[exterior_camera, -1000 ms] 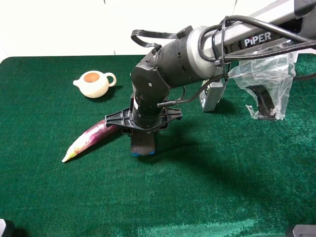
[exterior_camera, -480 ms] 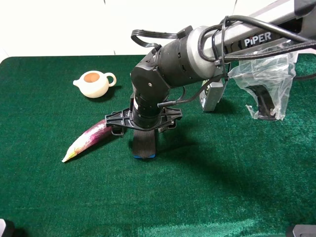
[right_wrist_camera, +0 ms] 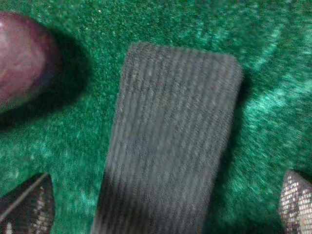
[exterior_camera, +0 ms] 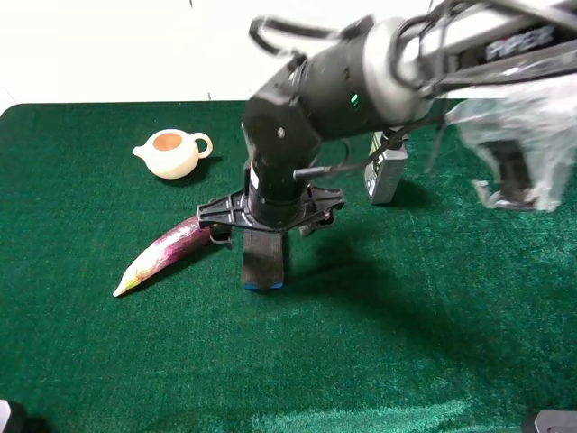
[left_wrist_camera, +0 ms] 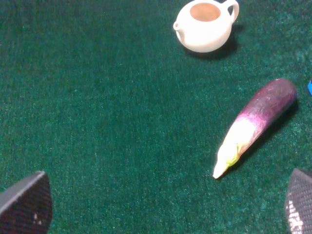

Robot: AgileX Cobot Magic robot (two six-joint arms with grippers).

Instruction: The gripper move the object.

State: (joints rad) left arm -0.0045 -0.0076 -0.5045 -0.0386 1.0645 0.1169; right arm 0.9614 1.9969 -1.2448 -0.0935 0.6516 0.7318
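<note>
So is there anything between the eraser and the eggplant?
Nothing but a strip of bare green cloth; the eraser and the eggplant lie apart, not touching. The right wrist view shows this most clearly.

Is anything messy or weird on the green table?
Nothing is spilled or broken. The little teapot has no lid on, and none is in sight. The eggplant and the eraser just lie flat on the green cloth, close together but not touching.
</note>
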